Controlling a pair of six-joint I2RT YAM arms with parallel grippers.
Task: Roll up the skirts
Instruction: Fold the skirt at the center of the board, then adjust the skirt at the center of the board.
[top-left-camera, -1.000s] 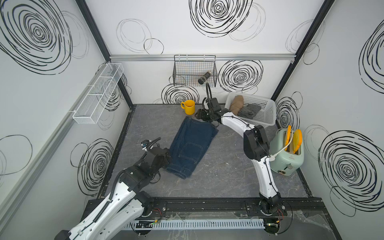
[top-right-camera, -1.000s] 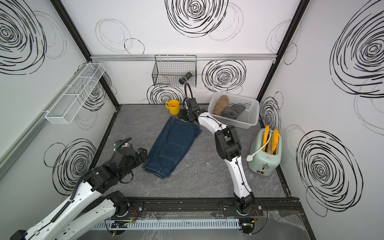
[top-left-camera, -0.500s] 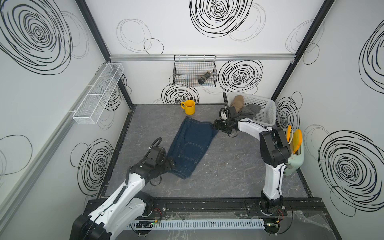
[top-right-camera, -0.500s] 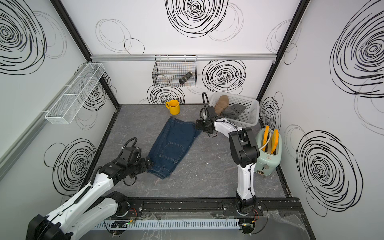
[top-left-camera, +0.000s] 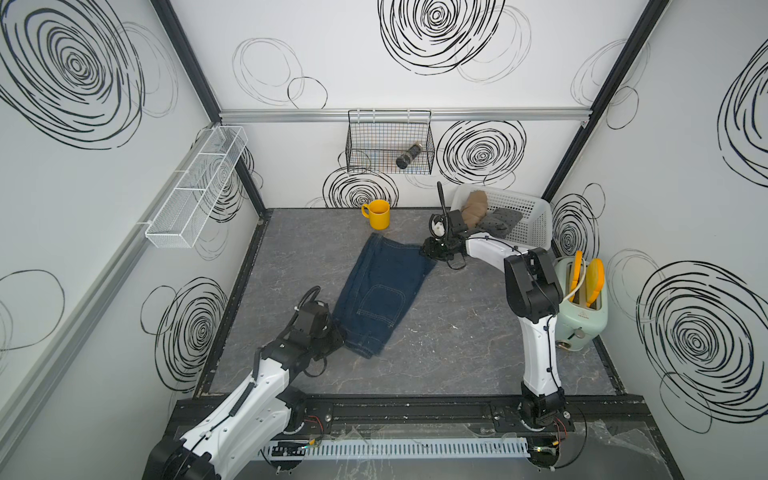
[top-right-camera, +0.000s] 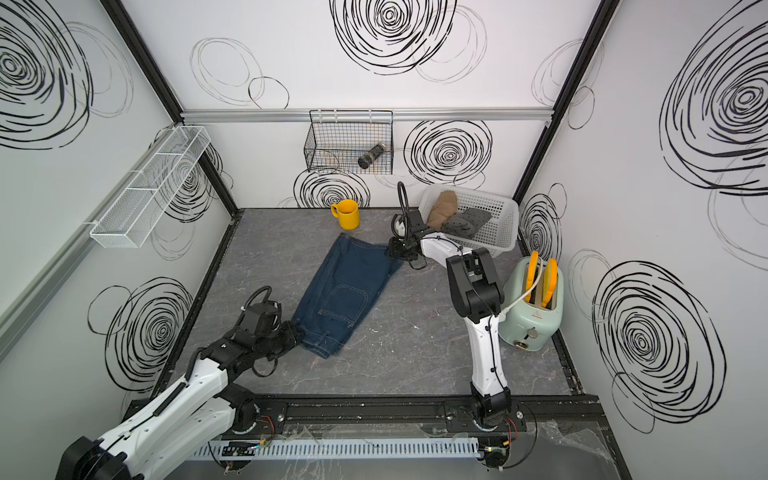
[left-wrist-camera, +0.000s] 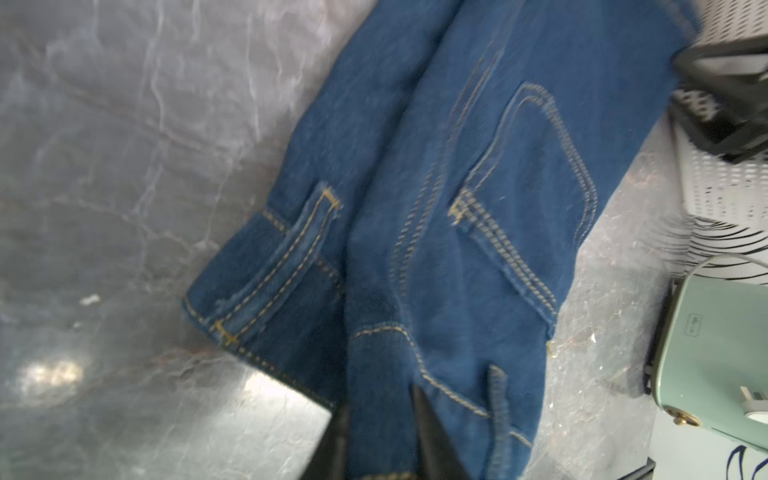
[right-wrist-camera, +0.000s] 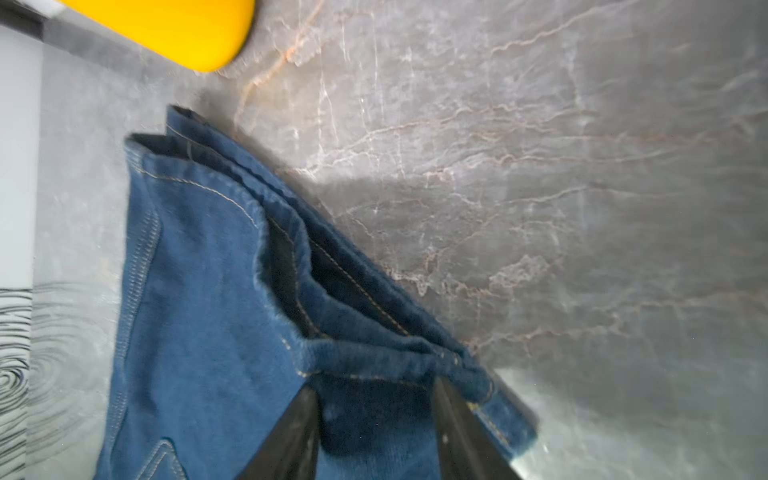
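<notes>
Left wrist: left claw (left-wrist-camera: 380, 405) clamps denim skirt (left-wrist-camera: 457, 166) (waistband); right claw (right-wrist-camera: 374, 392) grip unclear.

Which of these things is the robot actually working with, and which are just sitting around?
Part of the job: denim skirt on the table, left hand and right hand at its ends; tan skirt and grey dotted skirt in the white basket.

Just lying about: yellow mug; mint-green toaster; dark jar in black wire basket; white wire shelf.
</notes>
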